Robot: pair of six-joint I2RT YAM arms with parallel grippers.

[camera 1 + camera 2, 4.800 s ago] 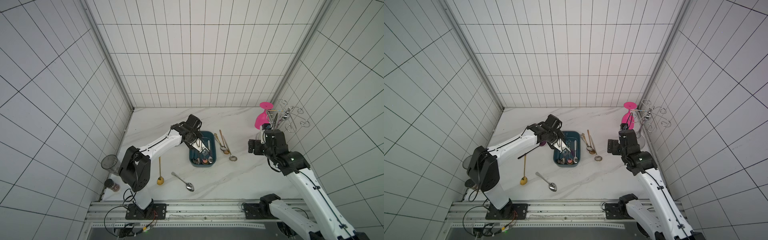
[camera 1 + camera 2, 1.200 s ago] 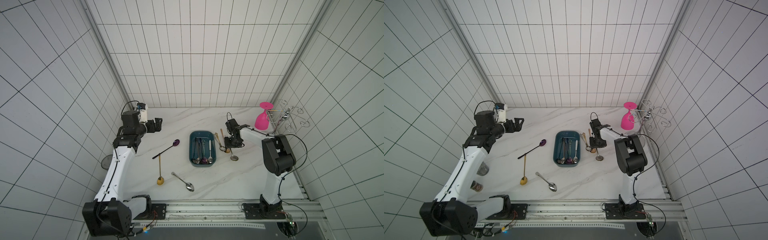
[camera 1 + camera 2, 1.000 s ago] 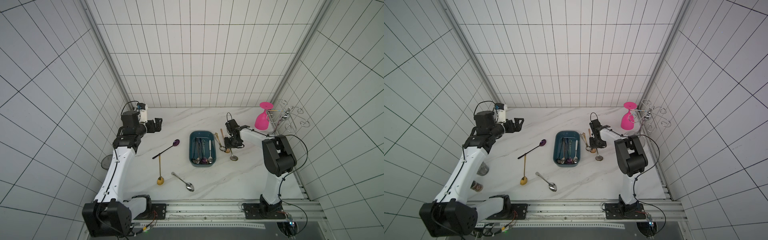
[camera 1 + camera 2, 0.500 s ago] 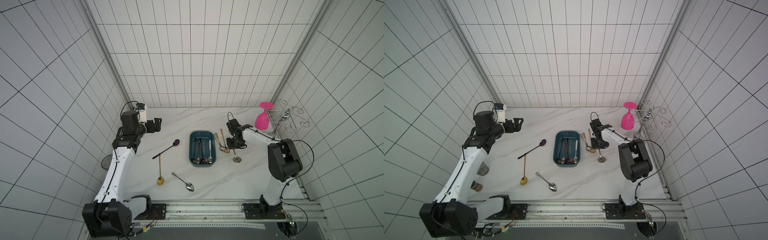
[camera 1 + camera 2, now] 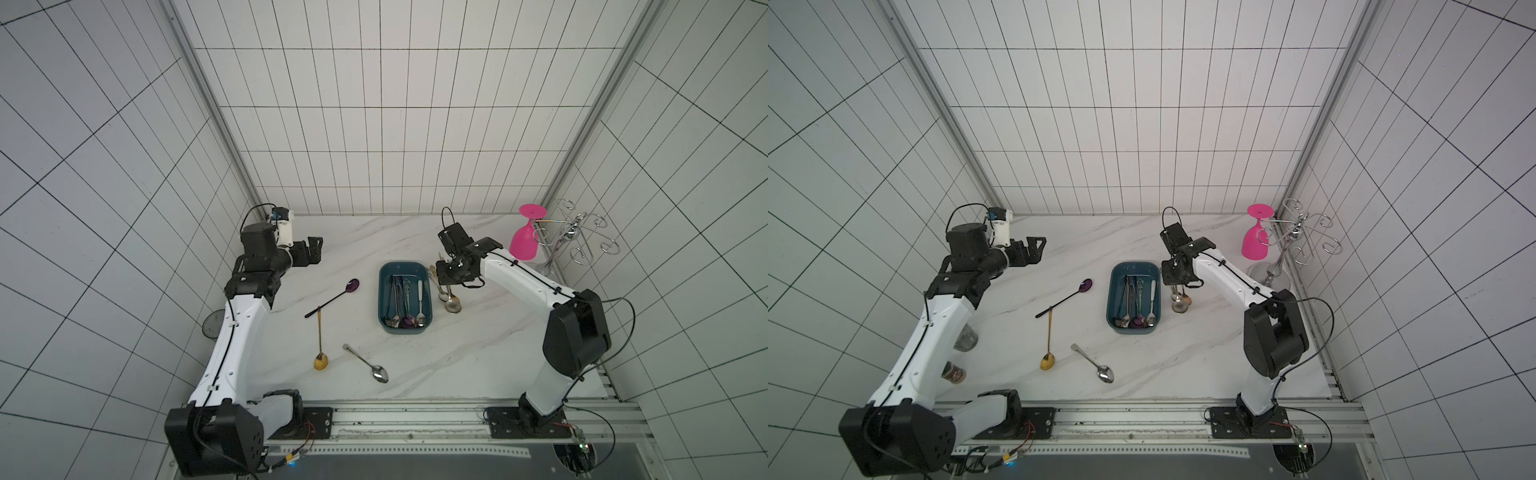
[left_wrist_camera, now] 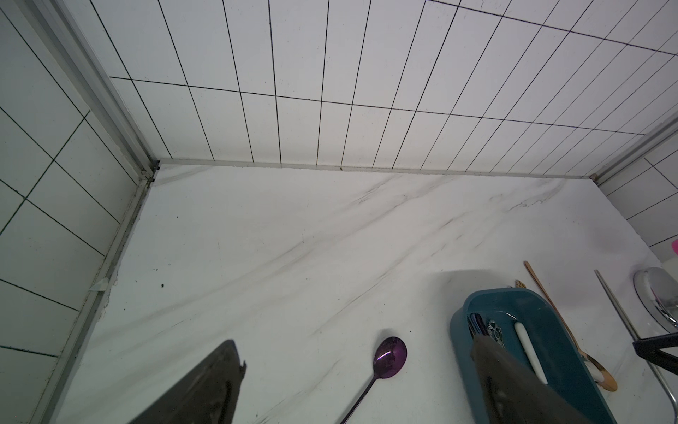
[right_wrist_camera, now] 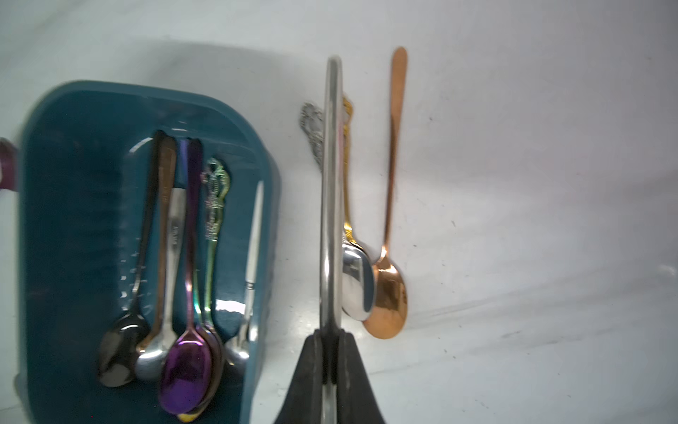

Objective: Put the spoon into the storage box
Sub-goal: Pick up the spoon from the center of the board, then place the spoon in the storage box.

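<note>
The right gripper (image 7: 330, 343) is closed on the handle of the long silver metal spoon (image 7: 330, 183). The spoon is held outside the dark teal-blue rectangular plastic storage box (image 5: 381, 299), just beside its long wall, over other loose spoons (image 7: 389, 293) on the white marble counter (image 5: 457, 353). The left gripper (image 5: 314, 250) is open, well apart from the box.

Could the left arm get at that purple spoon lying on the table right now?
Probably yes. The left gripper is open and empty, and the purple spoon lies uncovered on that arm's side of the storage box. Only the handle of the gold spoon crosses its tail end.
</note>
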